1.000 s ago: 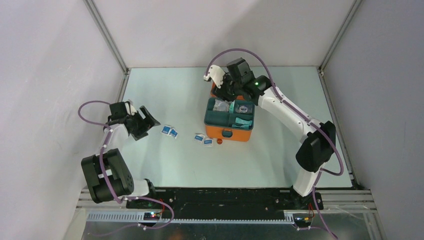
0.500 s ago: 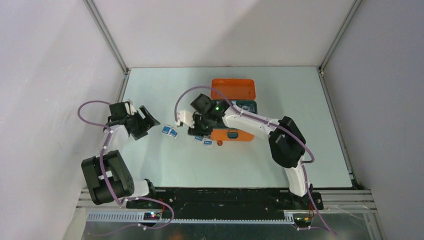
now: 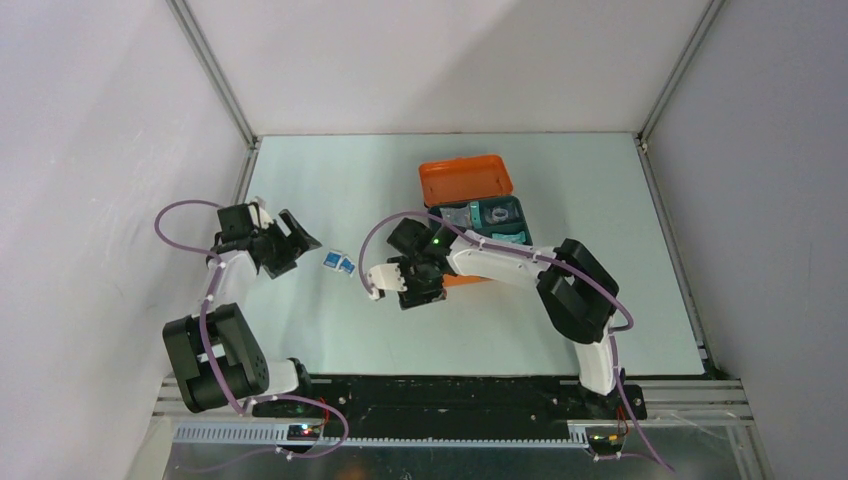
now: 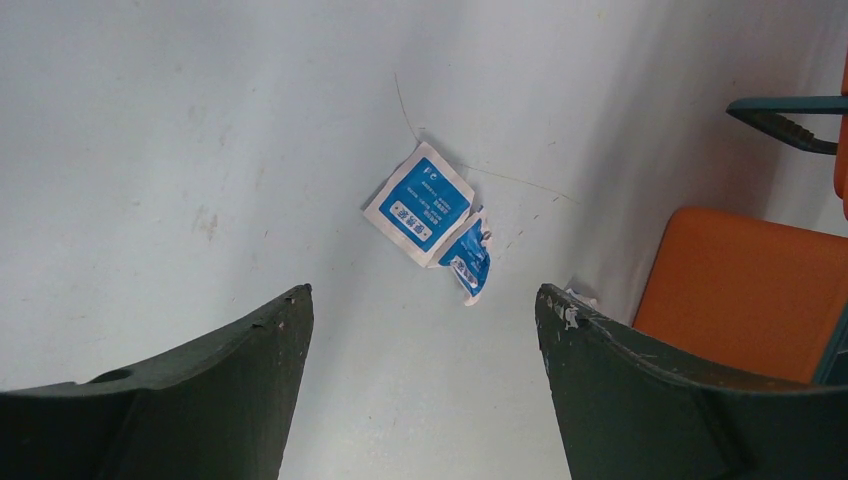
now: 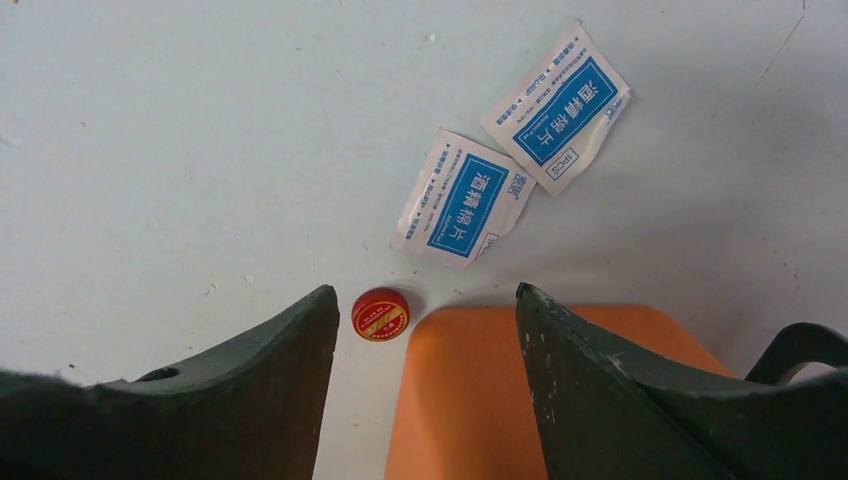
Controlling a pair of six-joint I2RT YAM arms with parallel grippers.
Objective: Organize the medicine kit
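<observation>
Seen from above, two robot arms are bolted at the near edge of a pale table (image 3: 330, 330).

Nearest, the right gripper (image 3: 412, 285) hangs low in front of the medicine kit, its two dark fingers spread apart and holding nothing. Its wrist view looks down between them at a small red round tin (image 5: 381, 314) lying just beside the kit's near orange corner, with two blue-and-white packets (image 5: 513, 172) a little beyond on the bare surface.

To the left, the left gripper (image 3: 290, 243) is also spread wide and empty. Two more blue packets (image 4: 432, 212), overlapping, lie just off its fingertips.

Farther back and to the right sits the medicine kit (image 3: 467, 182), a bright orange box with its lid folded open away from the arms and a dark teal tray (image 3: 492, 217) of supplies showing inside.

Likely risk: the tin sits so close to the kit wall that a closing finger could strike the box and shove it, or flick the tin away. The flat packets may slide under the fingers rather than lift
</observation>
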